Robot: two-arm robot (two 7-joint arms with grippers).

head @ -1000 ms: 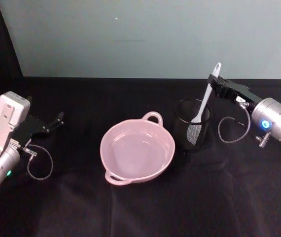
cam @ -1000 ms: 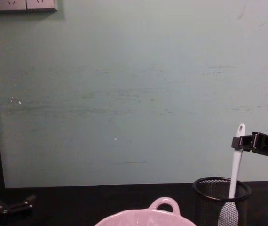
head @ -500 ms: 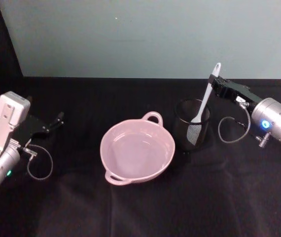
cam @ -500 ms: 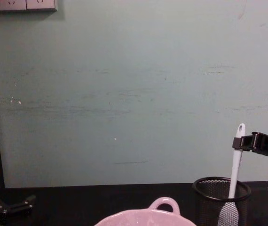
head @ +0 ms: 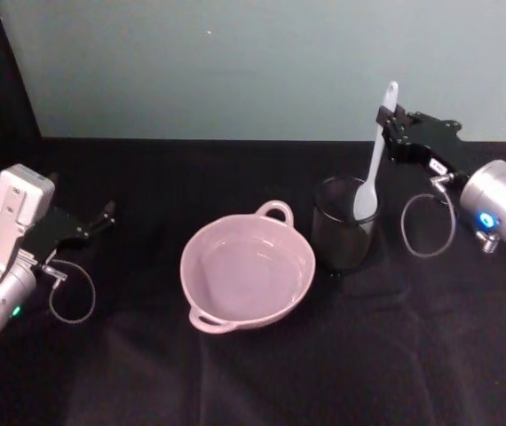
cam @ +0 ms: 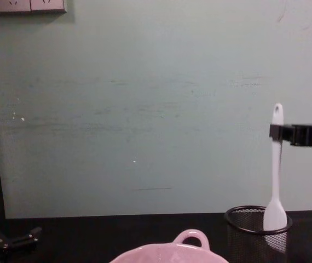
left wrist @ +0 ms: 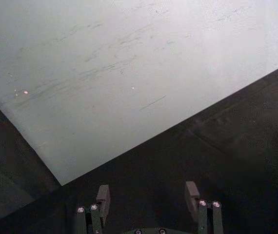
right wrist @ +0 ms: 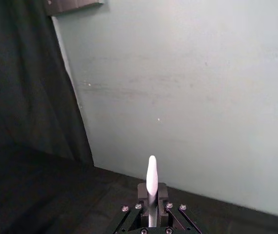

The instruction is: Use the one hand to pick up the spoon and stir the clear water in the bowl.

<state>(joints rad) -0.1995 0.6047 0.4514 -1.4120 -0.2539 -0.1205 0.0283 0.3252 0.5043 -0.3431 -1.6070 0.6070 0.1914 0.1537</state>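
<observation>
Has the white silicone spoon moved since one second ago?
Yes. The long white silicone spoon has risen: its paddle head sits at the rim of the black wire-mesh cup, held by the right tool.

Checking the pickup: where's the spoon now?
Head view, right side: the spoon hangs upright in the right gripper, its head at the rim of the mesh cup.
</observation>
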